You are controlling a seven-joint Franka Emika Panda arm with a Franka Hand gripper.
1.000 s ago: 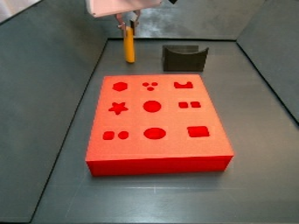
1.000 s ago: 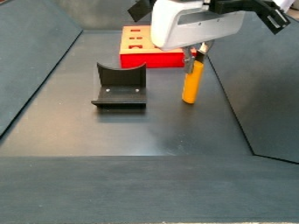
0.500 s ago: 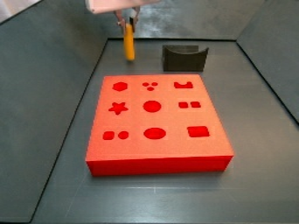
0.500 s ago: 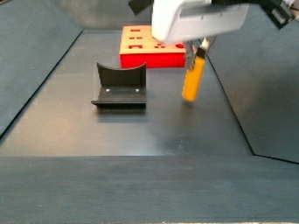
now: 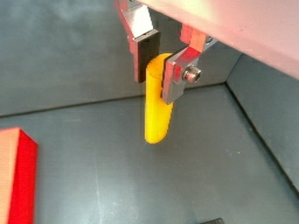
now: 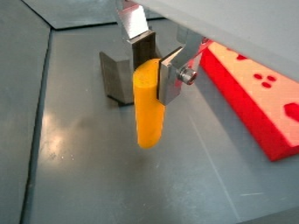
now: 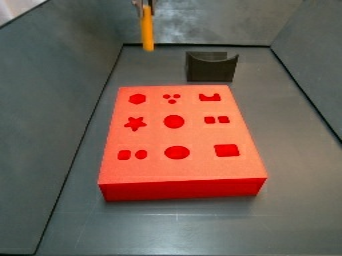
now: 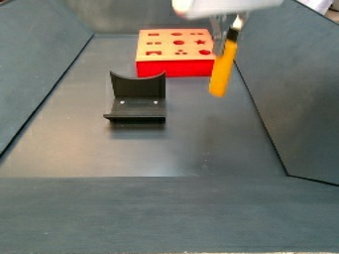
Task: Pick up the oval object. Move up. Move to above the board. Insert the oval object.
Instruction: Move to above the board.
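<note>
Jaws clamped on the upper end of the oval object [image 5: 158,98], the gripper [image 6: 152,63] hangs high above the tabletop [image 8: 172,149], mostly out of frame in both side views. That orange-yellow peg [image 7: 147,32] hangs upright, long axis vertical, its lower tip clear of the floor. The board [image 7: 178,138] lies well apart to one side, its oval cut-out [image 7: 178,153] in the row farthest from the peg. The fixture [image 8: 134,97] stands beside the travel line but low, so a sideways move at this height looks unobstructed. Lifting is still under way; crossing to above the board is likely next.
</note>
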